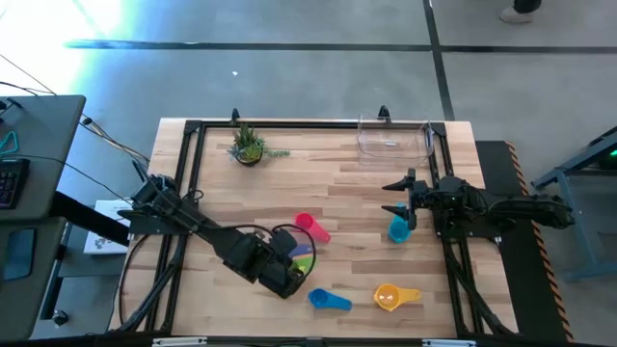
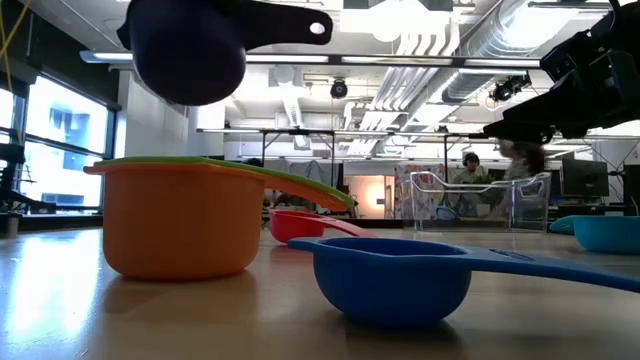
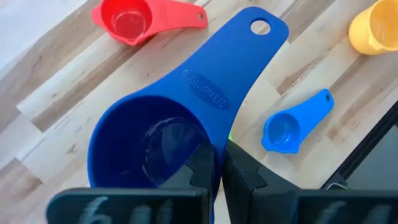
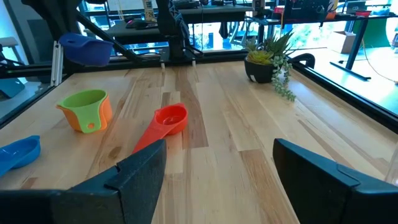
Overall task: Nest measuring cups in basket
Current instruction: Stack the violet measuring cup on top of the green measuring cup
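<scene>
My left gripper (image 3: 222, 171) is shut on a dark blue measuring cup (image 3: 149, 143), held high in the low view (image 2: 190, 55) above a green cup nested in an orange one (image 2: 180, 215). On the table stand a red cup (image 1: 310, 227), a small blue cup (image 1: 328, 300), a yellow cup (image 1: 395, 297) and a teal cup (image 1: 398, 229). The clear basket (image 1: 393, 138) stands at the far right. My right gripper (image 1: 400, 198) waits open at the right, just beyond the teal cup. My left gripper pinches the dark blue cup's rim (image 3: 217, 146) beside the root of its handle, one finger (image 3: 202, 168) inside the bowl and one outside. The fingers come slanting down from above. The cup hangs clear of the table, mouth up, handle about level.
A small potted plant (image 1: 249, 146) stands at the far left of the table. A black metal frame (image 1: 193, 125) runs round the tabletop. Bare wood lies between the cups and the basket.
</scene>
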Tool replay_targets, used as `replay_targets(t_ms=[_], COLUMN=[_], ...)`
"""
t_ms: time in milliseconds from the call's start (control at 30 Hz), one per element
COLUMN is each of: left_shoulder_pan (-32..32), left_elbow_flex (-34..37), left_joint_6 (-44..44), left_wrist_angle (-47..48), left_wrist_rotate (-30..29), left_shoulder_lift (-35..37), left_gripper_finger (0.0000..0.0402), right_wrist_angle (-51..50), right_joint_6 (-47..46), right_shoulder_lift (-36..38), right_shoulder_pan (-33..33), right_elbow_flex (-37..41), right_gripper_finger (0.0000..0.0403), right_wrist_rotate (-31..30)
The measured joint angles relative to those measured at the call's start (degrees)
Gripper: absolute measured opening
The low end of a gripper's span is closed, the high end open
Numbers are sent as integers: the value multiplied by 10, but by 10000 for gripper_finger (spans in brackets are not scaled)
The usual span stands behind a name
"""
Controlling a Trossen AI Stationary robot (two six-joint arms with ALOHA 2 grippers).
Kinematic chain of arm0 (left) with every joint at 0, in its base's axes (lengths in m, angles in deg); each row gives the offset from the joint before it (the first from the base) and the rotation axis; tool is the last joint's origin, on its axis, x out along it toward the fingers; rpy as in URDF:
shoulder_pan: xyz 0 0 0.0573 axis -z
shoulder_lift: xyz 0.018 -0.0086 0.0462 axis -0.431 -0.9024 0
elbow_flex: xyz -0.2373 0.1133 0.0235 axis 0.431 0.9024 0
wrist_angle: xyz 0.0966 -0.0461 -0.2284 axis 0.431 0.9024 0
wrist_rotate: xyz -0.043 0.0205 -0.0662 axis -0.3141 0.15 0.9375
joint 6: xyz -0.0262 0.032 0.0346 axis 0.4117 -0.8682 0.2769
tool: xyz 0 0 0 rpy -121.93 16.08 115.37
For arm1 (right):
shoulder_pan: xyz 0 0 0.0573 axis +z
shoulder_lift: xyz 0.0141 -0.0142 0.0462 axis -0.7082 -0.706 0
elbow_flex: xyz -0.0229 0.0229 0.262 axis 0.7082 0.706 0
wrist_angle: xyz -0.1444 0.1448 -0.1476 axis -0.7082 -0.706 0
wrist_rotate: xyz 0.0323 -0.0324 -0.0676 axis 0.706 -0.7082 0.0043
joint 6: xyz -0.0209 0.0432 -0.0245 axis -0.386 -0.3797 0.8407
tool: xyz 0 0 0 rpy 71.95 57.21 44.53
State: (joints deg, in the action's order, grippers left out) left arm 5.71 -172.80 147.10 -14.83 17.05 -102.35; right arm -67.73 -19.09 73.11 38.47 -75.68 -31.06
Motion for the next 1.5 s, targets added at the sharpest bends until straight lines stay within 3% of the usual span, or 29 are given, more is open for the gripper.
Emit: replay_targets(t_ms=[333,1000,1500], left_shoulder_pan=[20,4,-5], left_elbow_flex=[0,0,0], left_joint_6=[65,89,99], left_wrist_angle=[-43,-61,-57], left_wrist_rotate=[0,18,54], left_shoulder_lift=[-44,-108,-109], left_gripper_finger=[11,12,89], right_wrist_angle=[0,0,0], right_joint_6=[0,0,0], right_shoulder_lift=[-2,-3,-3], right_shoulder_pan=[0,0,0], right_elbow_flex=[0,0,0], right_gripper_finger=[286,286,286], right_wrist_rotate=[0,0,0])
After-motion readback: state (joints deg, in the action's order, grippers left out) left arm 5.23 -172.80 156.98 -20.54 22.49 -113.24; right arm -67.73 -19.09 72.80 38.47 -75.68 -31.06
